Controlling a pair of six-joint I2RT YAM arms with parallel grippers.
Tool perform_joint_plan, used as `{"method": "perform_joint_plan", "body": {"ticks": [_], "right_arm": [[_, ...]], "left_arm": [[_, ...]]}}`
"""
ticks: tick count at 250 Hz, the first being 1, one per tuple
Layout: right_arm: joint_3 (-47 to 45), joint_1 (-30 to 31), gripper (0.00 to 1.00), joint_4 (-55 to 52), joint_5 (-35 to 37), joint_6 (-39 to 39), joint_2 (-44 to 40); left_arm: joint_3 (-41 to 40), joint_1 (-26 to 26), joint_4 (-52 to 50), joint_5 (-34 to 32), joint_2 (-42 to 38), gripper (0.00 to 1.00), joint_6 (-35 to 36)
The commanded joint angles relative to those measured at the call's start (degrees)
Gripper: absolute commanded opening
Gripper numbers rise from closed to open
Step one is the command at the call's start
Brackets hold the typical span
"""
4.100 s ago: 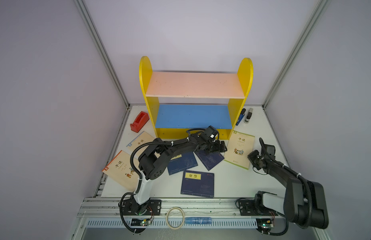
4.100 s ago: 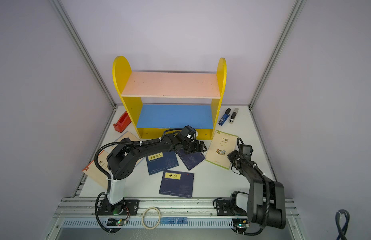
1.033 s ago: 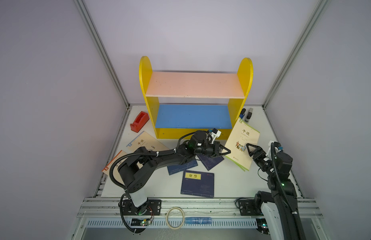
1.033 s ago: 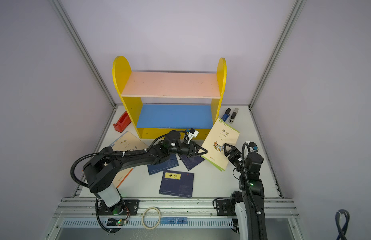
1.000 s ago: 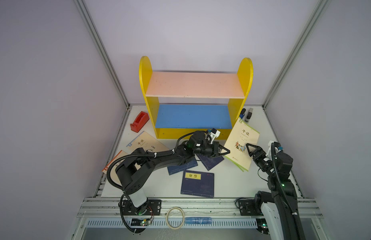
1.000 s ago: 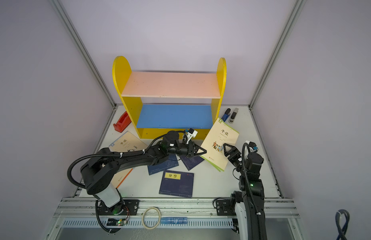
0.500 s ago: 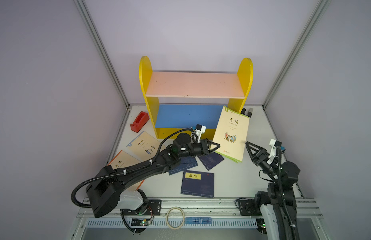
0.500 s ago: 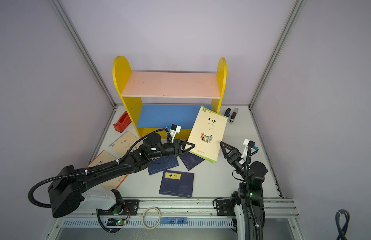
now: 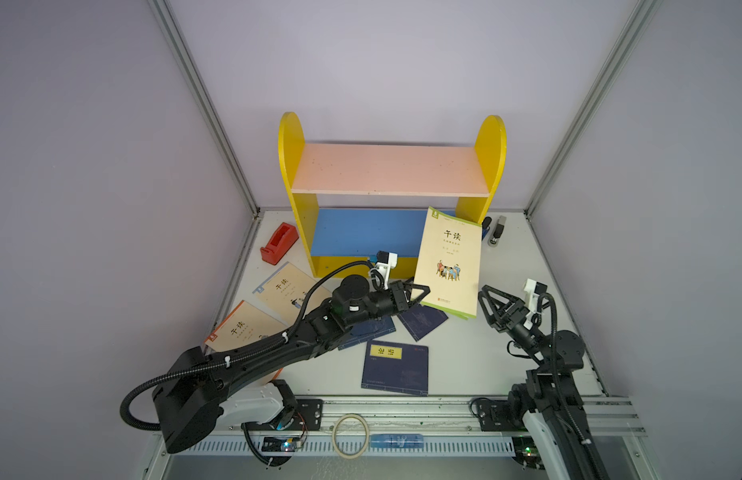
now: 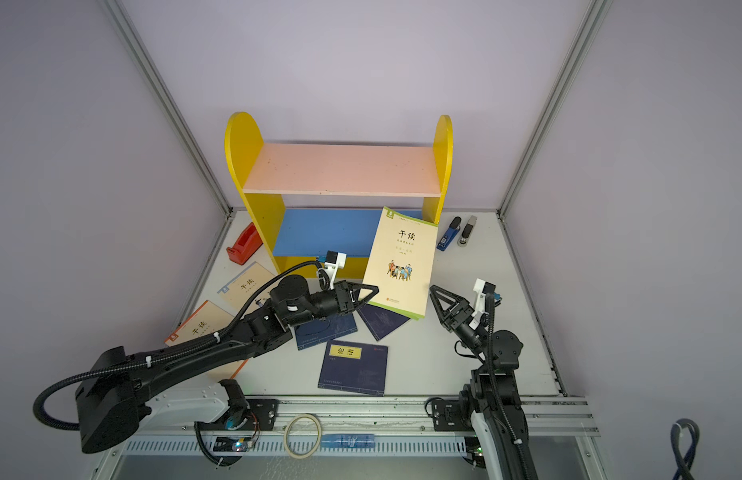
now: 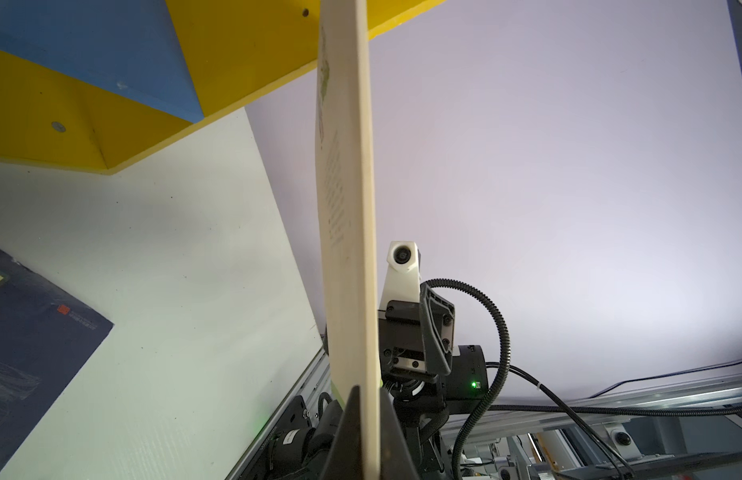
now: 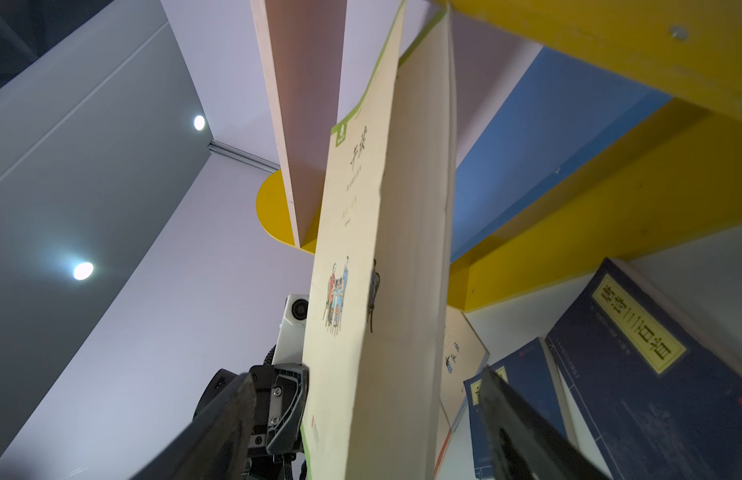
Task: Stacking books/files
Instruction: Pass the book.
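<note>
Shelving (image 9: 392, 178) with yellow sides stood at the back of the tabletop (image 9: 464, 357). Before it a cream book (image 9: 448, 266) was raised clear of the surface, its cover facing the top cameras and its long axis running up toward the shelving, leaning slightly. Three navy books (image 9: 396, 368) and two more cream books (image 9: 284, 291) lay flat and unstacked on the tabletop, below and to the left of the raised one.

The left end effector (image 9: 419, 291) was clamped on the raised book's lower left corner. The right end effector (image 9: 483, 301) stood with its jaws spread wide and holding nothing, just beside the book's lower right edge. In both top views a narrow gap showed between them. That free edge lay toward the left arm from the right end effector, so the right arm was the nearer one to take it. In my judgement, the next move hangs on this gap.

The left wrist view showed the cream book (image 11: 348, 208) edge-on, thin and straight, pinched at its base. Only the right wrist view showed that the book's open page edge (image 12: 406, 291) lined up between the spread fingers (image 12: 518, 428). The top views alone showed the tabletop books' layout.
</note>
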Motion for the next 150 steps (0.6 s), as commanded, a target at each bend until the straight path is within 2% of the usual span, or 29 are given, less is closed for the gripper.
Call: {"method": "perform_joint_plan", "body": {"ticks": [1,41,80,96,112,150], "right_arm": [[0.99,8.14,0.85,10.34,8.07,-3.60,6.38],[1.10,18.48,0.78,24.57,14.68,-3.63,18.69],[2.37,25.65,0.69,27.82,22.72,-5.01,23.74],[2.59,27.78,0.60,29.64,25.82,-5.11,25.01],[2.28,29.66,0.47,31.02,29.18,-5.01,25.51],[-0.16,34.02,0.29,32.29,37.13,-7.63,24.21]], "left_arm": [[-0.18,-0.12,3.98,-2.65,-1.36,0.00,1.58],[-2.36,-0.48,4.58,-5.09,-4.09,0.00,1.55],[-4.51,-0.57,2.73,-7.88,-7.81,0.00,1.74],[-5.36,-0.57,2.07,-9.19,-9.18,0.00,2.00],[-6.12,-0.66,1.03,-10.64,-10.42,0.00,1.99],[-8.07,-0.72,0.94,-12.15,-11.99,0.00,1.72]]}}
